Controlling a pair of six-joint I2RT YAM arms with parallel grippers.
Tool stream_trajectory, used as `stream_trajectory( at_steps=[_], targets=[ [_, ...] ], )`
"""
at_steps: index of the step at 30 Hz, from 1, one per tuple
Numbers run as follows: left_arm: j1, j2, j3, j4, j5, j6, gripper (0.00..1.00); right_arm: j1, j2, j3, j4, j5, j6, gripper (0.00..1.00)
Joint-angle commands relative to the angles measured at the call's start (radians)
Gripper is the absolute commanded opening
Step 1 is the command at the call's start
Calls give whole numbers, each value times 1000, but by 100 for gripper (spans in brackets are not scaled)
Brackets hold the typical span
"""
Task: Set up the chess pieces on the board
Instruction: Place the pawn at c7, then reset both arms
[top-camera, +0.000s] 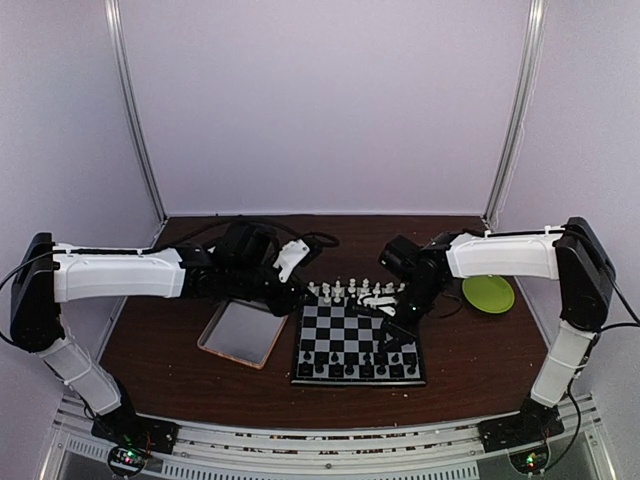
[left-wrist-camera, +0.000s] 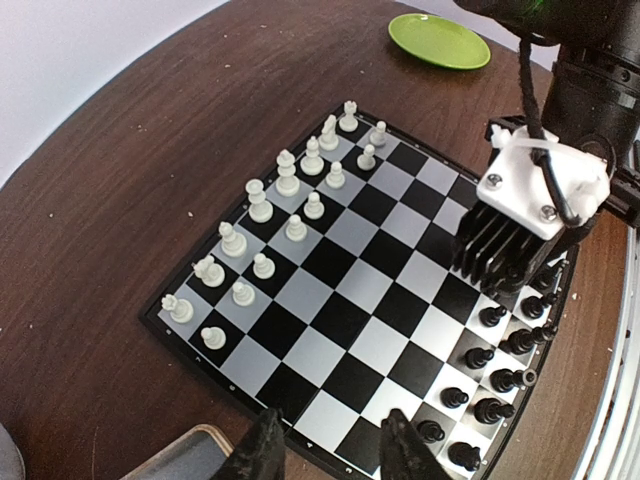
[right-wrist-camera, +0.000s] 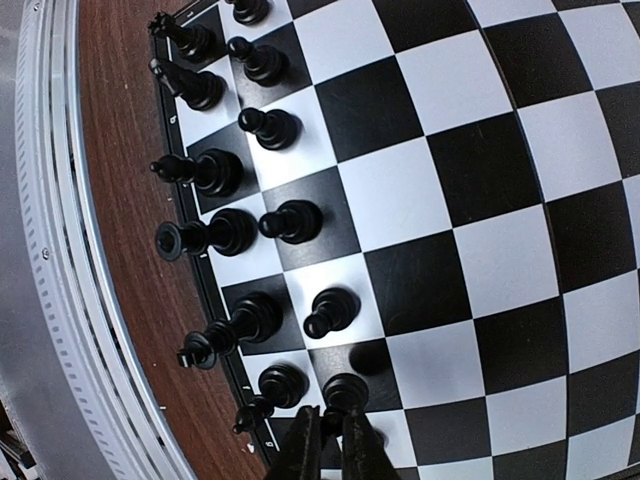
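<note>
Chess pieces (left-wrist-camera: 287, 172) stand on the board (top-camera: 345, 335), white on its two far rows and black on its two near rows. The right gripper (right-wrist-camera: 330, 425) is pinched almost shut around a black pawn (right-wrist-camera: 343, 388) in the near pawn row toward the board's right side (standing or lifted, I cannot tell). The left gripper (left-wrist-camera: 330, 430) hovers part open and empty over the board's left edge.

Brown table (top-camera: 150, 375) — board (top-camera: 336, 336), tray (top-camera: 240, 335), green plate (top-camera: 488, 294).
</note>
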Motion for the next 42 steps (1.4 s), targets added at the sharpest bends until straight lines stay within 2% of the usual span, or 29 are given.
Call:
stream_trajectory(
  at_steps=[1, 8, 16, 21, 26, 30, 31, 32, 33, 34, 36, 39, 42],
  targets=[
    [10, -23, -9, 26, -8, -9, 34, 7, 20, -9, 5, 18, -12, 9],
    [11, -16, -7, 26, -6, -7, 34, 9, 36, -5, 0, 12, -18, 10],
    [12, -13, -4, 14, -5, -5, 34, 8, 22, 1, -3, 16, -9, 17],
    [22, -51, 29, -42, -31, -1, 35, -29, -94, 59, -79, 23, -22, 19],
    [78, -83, 128, -205, -136, 12, 37, -139, -230, 126, -93, 86, -14, 22],
    [138, -94, 210, -317, -202, 42, 45, -239, -362, 140, -23, 179, 29, 26],
    [150, -96, 235, -341, -218, 51, 49, -264, -402, 129, 12, 221, 45, 30],
    [161, -99, 256, -365, -238, 60, 80, -285, -448, 111, 60, 271, 65, 34],
    [170, -104, 272, -381, -256, 73, 96, -308, -493, 85, 117, 325, 86, 40],
    [178, -110, 286, -389, -275, 86, 98, -328, -538, 48, 177, 382, 103, 49],
    [188, -120, 313, -395, -349, 102, 98, -356, -624, -55, 330, 563, 180, 99],
    [209, -130, 318, -363, -480, 90, 98, -362, -691, -141, 441, 639, 218, 100],
    [248, -142, 286, -310, -512, 45, 98, -361, -714, -199, 491, 698, 303, 100]
  ],
)
